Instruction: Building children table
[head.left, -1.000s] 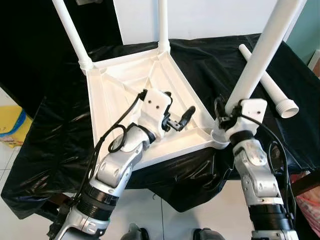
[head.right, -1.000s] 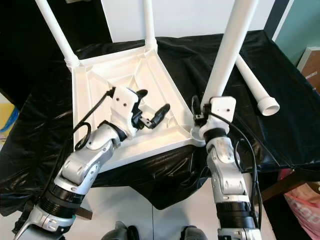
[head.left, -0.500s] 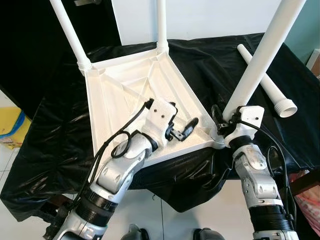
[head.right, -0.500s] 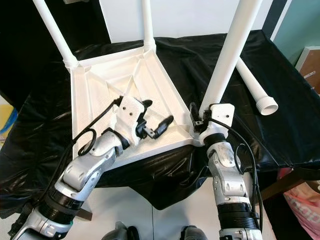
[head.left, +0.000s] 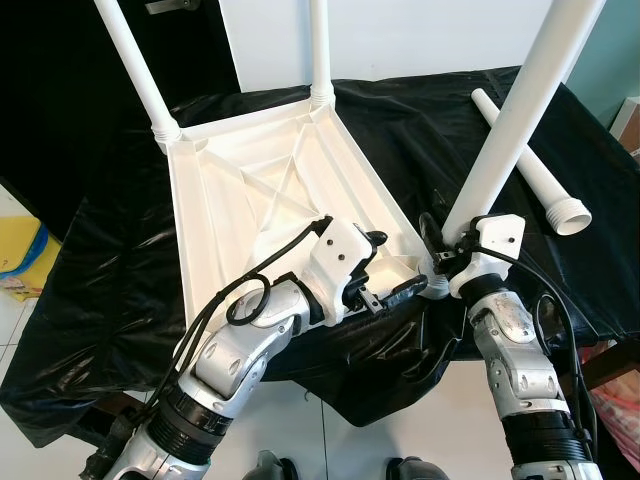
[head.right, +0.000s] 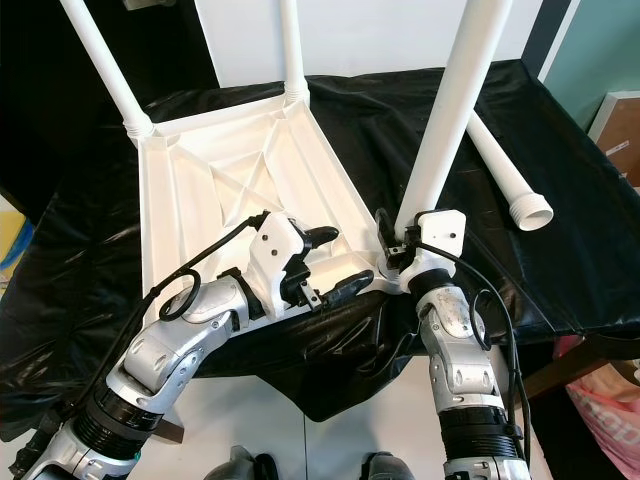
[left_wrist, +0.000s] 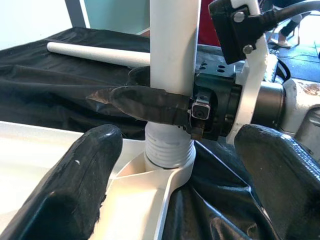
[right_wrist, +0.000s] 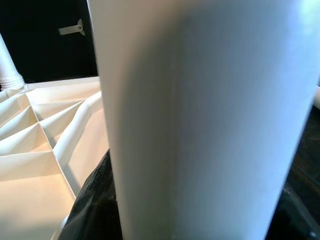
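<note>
A white tabletop (head.left: 230, 190) lies upside down on a black-covered table (head.left: 110, 260). Two white legs (head.left: 135, 70) (head.left: 319, 50) stand in its far corners. A third leg (head.left: 515, 110) stands tilted in the near right corner socket (left_wrist: 167, 162). My right gripper (head.left: 445, 255) is shut on this leg just above the socket, one finger (left_wrist: 145, 102) across it. My left gripper (head.left: 398, 268) is open beside that corner, its fingers (left_wrist: 80, 185) either side of the socket. A fourth leg (head.left: 530, 165) lies loose on the cloth to the right. The held leg (right_wrist: 200, 125) looms close in the right wrist view.
The cloth hangs over the table's near edge right under both grippers. A yellow object (head.left: 20, 250) sits on the floor at the left. A cardboard box (head.right: 615, 125) stands at the far right, and a dark table leg shows below it.
My left gripper has moved from the middle of the tabletop's underside to its near right corner. The right gripper has sunk a little along the leg, which now stands slightly more upright.
</note>
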